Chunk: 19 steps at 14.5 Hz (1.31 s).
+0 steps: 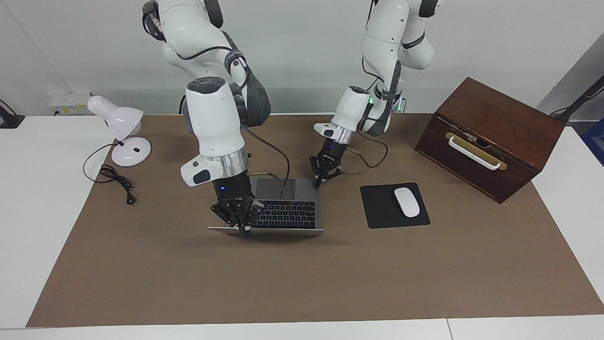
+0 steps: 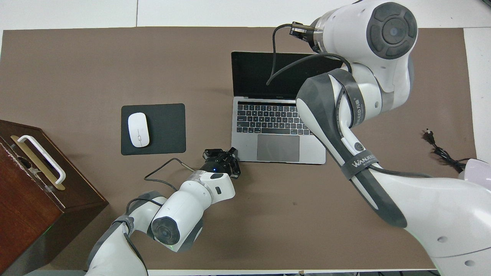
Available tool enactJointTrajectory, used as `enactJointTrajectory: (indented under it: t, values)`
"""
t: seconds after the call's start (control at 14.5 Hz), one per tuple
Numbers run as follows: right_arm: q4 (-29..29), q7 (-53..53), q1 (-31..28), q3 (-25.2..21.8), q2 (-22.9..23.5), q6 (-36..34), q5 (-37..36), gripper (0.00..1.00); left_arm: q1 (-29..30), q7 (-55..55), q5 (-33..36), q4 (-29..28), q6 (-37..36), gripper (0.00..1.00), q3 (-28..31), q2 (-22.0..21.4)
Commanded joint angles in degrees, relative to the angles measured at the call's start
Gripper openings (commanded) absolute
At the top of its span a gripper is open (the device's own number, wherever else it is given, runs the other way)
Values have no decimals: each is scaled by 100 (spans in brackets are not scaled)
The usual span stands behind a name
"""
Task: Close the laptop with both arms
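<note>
Near laptop (image 1: 288, 210) lid, right gripper (image 1: 244, 232) shut

Laptop (image 2: 278, 147) open — left tool (image 2: 222, 155) shut beside its near corner.

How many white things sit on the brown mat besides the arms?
2: a white computer mouse on the black square mouse pad, and a white desk lamp at the right arm's end. None seem hidden.

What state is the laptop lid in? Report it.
Open. In the overhead view the laptop shows its dark screen raised, with keyboard and trackpad uncovered. The right pincer is at the lid's top edge.
</note>
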Motion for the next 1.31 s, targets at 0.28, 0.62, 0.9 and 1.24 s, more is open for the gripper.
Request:
enactJointTrajectory:
  t: [0.28, 0.62, 0.9, 1.24]
  values:
    - [488, -23, 120, 57, 545, 166, 51, 0, -140, 121, -105, -338, -101, 0, 97, 53]
    - [515, -15, 288, 197, 518, -63, 129, 0, -140, 121, -105, -338, -101, 0, 97, 70]
    - [506, -23, 226, 268, 492, -273, 306, 0, -140, 130, -105, -338, -109, 0, 97, 70]
    - [497, -32, 252, 381, 422, -1098, 306, 0, -140, 130, -105, -329, -109, 0, 97, 79]
